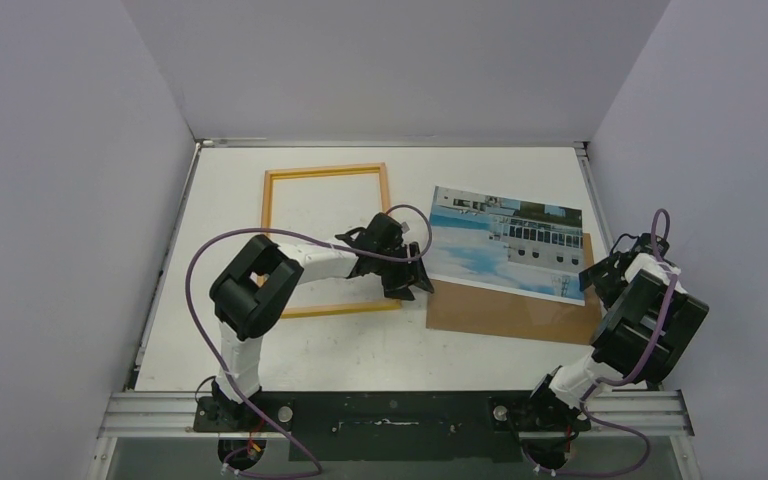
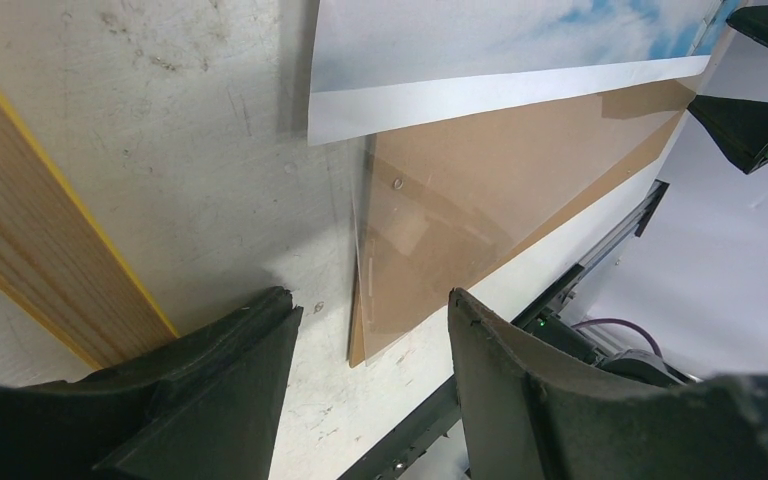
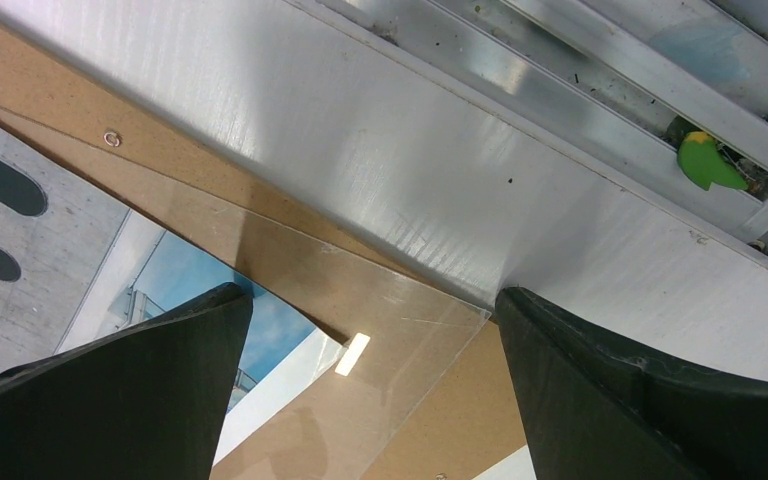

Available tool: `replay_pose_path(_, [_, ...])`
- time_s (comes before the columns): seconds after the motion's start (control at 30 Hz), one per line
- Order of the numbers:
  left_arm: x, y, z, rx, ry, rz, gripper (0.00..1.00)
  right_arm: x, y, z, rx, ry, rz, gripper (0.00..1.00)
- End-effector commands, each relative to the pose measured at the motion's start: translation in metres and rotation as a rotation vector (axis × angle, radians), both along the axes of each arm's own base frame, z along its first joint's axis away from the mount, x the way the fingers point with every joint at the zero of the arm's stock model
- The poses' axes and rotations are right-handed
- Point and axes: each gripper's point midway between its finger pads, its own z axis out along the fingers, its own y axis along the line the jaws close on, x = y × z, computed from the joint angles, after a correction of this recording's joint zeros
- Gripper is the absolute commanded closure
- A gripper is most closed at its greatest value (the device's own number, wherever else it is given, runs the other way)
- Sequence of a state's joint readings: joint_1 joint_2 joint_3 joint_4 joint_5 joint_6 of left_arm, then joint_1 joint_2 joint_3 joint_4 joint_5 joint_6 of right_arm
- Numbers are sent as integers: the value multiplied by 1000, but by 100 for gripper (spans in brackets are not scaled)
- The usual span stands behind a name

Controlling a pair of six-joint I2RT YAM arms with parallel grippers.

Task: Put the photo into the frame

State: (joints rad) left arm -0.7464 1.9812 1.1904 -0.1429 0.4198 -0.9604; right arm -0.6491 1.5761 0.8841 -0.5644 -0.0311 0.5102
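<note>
The photo point(image 1: 505, 240) lies face up, showing a white building and blue sky, on a brown backing board point(image 1: 510, 312) at the centre right. A clear sheet point(image 2: 400, 250) lies on the board under the photo. The yellow frame point(image 1: 325, 170) lies flat to the left, with nothing inside it. My left gripper point(image 1: 408, 280) is open and empty, low over the table between the frame's right edge point(image 2: 30, 260) and the board's near left corner point(image 2: 480, 180). My right gripper point(image 1: 598, 272) is open and empty over the right corner of the photo point(image 3: 190, 290) and of the clear sheet point(image 3: 400, 300).
The white table point(image 1: 360, 345) is enclosed by grey walls at the left, back and right. An aluminium rail point(image 3: 600, 60) runs along the right edge, with a small green object point(image 3: 705, 165) in it. The black mounting bar point(image 1: 390, 415) spans the near edge.
</note>
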Motion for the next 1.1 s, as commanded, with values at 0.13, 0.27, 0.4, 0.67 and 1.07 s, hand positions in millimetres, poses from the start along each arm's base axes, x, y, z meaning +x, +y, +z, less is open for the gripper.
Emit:
replay_pose_path(0.13, [-1,26,-46,156,37,11,44,11,11,4,37,-80,26,2])
replay_pose_path(0.27, [2,20,-42,114,34,2,44,22,17,10,45,-122,69,4])
replay_pose_path(0.4, [5,23,-42,116,41,16,44,29,26,13,57,-142,113,7])
replay_pose_path(0.67, [21,32,-34,84,34,57,44,34,35,22,26,-163,164,9])
replay_pose_path(1.07, [29,25,-19,20,22,32,51,46,37,41,8,-231,180,9])
